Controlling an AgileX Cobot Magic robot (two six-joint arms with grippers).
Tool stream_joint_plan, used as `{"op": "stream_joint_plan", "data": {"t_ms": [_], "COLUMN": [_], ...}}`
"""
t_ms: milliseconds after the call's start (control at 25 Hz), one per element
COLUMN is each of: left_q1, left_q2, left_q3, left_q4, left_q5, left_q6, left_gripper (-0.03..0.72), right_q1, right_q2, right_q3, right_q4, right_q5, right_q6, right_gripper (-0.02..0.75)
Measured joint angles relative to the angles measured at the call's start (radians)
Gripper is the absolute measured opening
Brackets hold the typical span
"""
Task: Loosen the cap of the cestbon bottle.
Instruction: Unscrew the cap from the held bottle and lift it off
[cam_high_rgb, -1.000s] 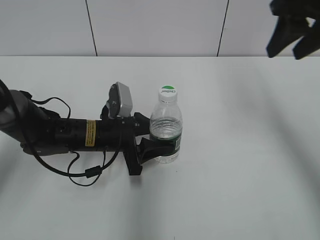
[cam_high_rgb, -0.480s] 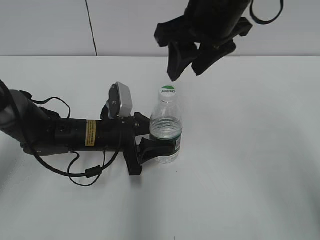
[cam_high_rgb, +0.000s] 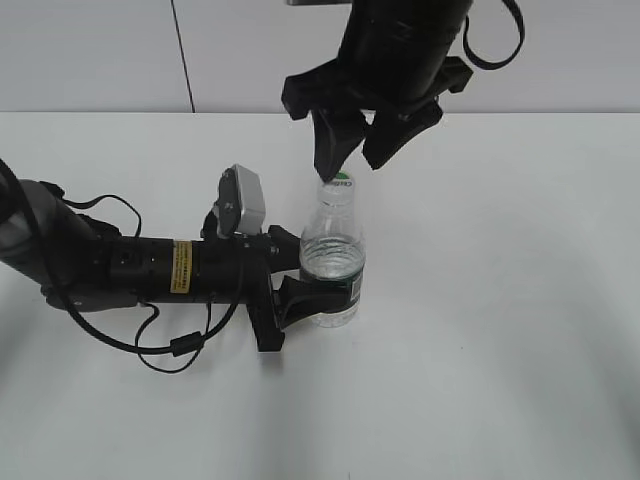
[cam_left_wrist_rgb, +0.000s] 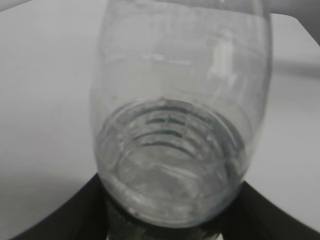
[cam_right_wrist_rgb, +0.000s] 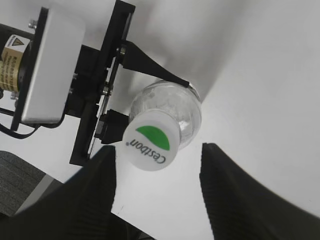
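Note:
The cestbon bottle (cam_high_rgb: 332, 265) stands upright on the white table, clear with a dark green label band. Its white cap (cam_high_rgb: 339, 184) with a green half-circle is on the neck; the right wrist view shows the cap (cam_right_wrist_rgb: 149, 140) from above. My left gripper (cam_high_rgb: 300, 290) lies along the table and is shut on the bottle's lower body, which fills the left wrist view (cam_left_wrist_rgb: 175, 150). My right gripper (cam_high_rgb: 350, 155) hangs open just above the cap. Its two dark fingers (cam_right_wrist_rgb: 157, 172) stand wide apart above the cap without touching it.
The left arm (cam_high_rgb: 120, 265) with its cable lies across the table's left part. The white table (cam_high_rgb: 500, 330) stretches to the right and front. A white panelled wall (cam_high_rgb: 120, 50) stands behind.
The right gripper has come from the upper right corner leftward and down to just over the cap. The left gripper and bottle have not moved.

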Motion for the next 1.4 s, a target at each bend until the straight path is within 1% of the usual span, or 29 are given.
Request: {"op": "stream_joint_plan", "data": {"t_ms": [360, 520, 800, 1000, 1120, 1240, 1400], "left_q1": [0.000, 0.000, 0.000, -0.001, -0.001, -0.001, -0.001], "left_q2": [0.000, 0.000, 0.000, 0.000, 0.000, 0.000, 0.000], "left_q3": [0.000, 0.000, 0.000, 0.000, 0.000, 0.000, 0.000], "left_q4": [0.001, 0.001, 0.001, 0.001, 0.001, 0.001, 0.001], "left_q5": [0.000, 0.000, 0.000, 0.000, 0.000, 0.000, 0.000], "left_q6": [0.000, 0.000, 0.000, 0.000, -0.001, -0.001, -0.001], "left_gripper": [0.372, 0.372, 0.372, 0.372, 0.372, 0.372, 0.372], "right_q1": [0.003, 0.022, 0.038, 0.038, 0.038, 0.038, 0.038], "right_q2": [0.054, 0.056, 0.057, 0.057, 0.057, 0.057, 0.057], "right_q3": [-0.032, -0.032, -0.025, -0.011, -0.011, -0.011, -0.011], "right_q4": [0.001, -0.003, -0.076, -0.075, -0.073, -0.066, -0.065], "right_q5": [0.002, 0.002, 0.002, 0.002, 0.002, 0.002, 0.002], "right_q6": [0.000, 0.000, 0.027, 0.027, 0.027, 0.027, 0.014], "right_gripper": [0.416, 0.416, 0.416, 0.414, 0.389, 0.316, 0.306]}}
